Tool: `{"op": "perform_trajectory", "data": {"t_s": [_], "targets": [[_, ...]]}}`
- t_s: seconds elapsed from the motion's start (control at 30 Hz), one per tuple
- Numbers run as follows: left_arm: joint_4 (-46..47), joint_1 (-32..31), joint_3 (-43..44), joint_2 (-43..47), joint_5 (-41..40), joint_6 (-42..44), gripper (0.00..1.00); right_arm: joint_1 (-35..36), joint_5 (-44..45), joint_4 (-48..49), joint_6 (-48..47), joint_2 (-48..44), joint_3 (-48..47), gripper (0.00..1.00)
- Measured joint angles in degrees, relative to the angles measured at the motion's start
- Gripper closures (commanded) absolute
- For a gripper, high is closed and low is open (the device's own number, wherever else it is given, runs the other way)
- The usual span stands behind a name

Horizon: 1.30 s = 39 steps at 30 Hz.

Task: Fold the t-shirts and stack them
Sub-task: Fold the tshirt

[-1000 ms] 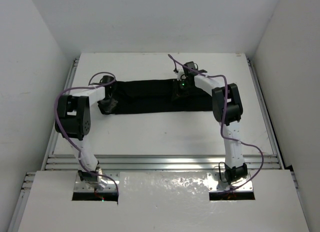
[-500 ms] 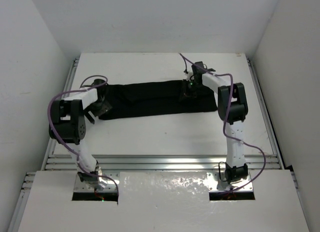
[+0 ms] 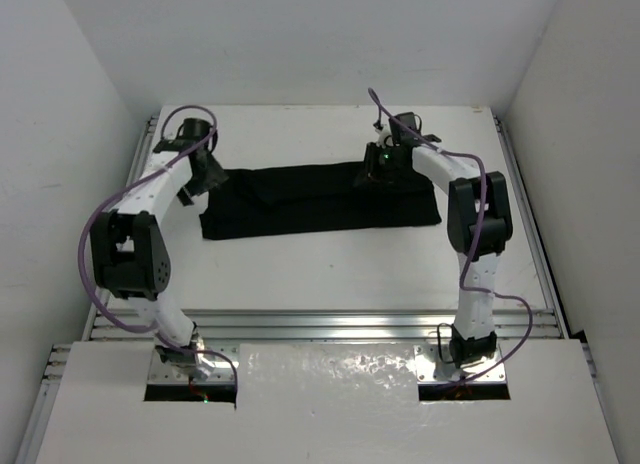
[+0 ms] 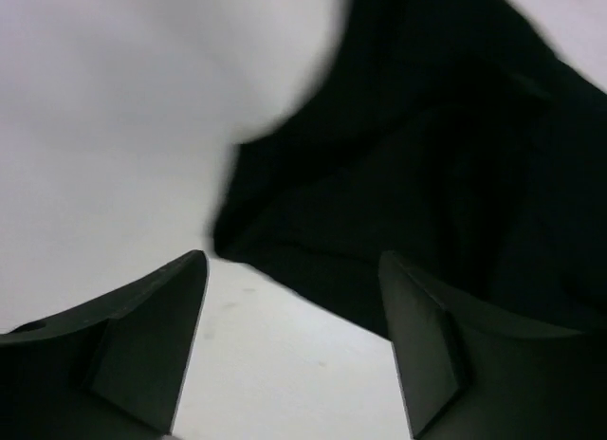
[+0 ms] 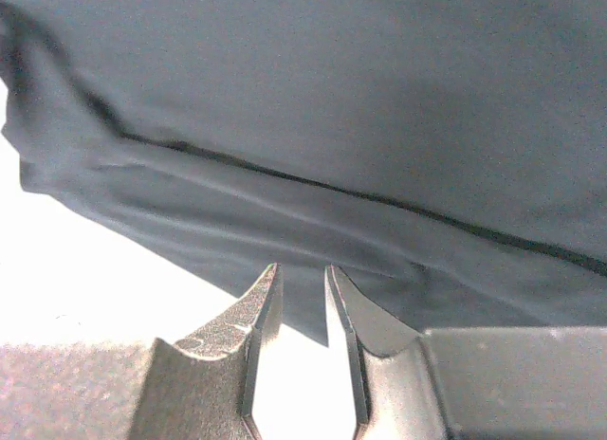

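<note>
Overhead, white walls (image 3: 300, 44) are enclosing a white table (image 3: 330, 274), the black t-shirt (image 3: 310, 199) lying as a long band toward 12 o'clock. At its 9 o'clock end the left gripper (image 4: 292, 262) is hovering spread and empty. The right gripper (image 5: 302, 274) is hovering nearly closed above the 1 o'clock hem, and it is not pinching cloth.

Place: I read this as a robotics lab test cell.
Evidence: plain white walls (image 3: 300, 34) boxing in the white table (image 3: 330, 269); aluminium rails (image 3: 320, 322) along its near edge.

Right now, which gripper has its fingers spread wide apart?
The left gripper: its fingers stand wide apart above a corner of the shirt, holding nothing. The right gripper has them nearly together in the air above the shirt's edge.
</note>
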State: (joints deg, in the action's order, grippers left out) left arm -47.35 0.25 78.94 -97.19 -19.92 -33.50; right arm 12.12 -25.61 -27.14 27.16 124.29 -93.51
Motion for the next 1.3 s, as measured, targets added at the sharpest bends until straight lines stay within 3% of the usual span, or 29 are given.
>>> {"op": "perform_trajectory", "data": {"t_s": [0.07, 0.13, 0.2, 0.23, 0.63, 0.9, 1.3], "targets": [[0.0, -2.3, 3.7, -2.8, 3.1, -1.0, 0.57, 0.7, -0.4, 1.9, 1.2, -1.7, 0.1, 0.73], [1.0, -4.2, 5.2, -5.3, 6.5, -3.0, 0.72, 1.4, -0.7, 3.3, 1.9, -3.5, 0.5, 0.72], [0.6, -6.2, 5.2, -7.1, 8.6, -4.9, 0.95, 1.6, -1.0, 3.9, 2.5, -5.0, 0.9, 0.72], [0.1, -7.1, 5.3, -8.0, 9.0, -6.3, 1.00, 1.6, -1.2, 4.0, 2.7, -5.8, 0.9, 0.72], [-0.8, -12.2, 3.7, -16.1, 12.3, -14.4, 1.00, 1.0, -2.6, 4.4, 3.8, -12.6, 2.3, 0.73], [2.1, -12.2, 13.2, -23.7, 13.4, -14.6, 1.00, 0.5, -3.6, 3.7, 3.8, -12.8, 2.3, 0.73], [6.3, -9.6, 22.2, -26.0, 14.3, -15.0, 0.99, -1.4, -3.7, 2.5, 2.8, -15.5, 3.2, 0.73]]}}
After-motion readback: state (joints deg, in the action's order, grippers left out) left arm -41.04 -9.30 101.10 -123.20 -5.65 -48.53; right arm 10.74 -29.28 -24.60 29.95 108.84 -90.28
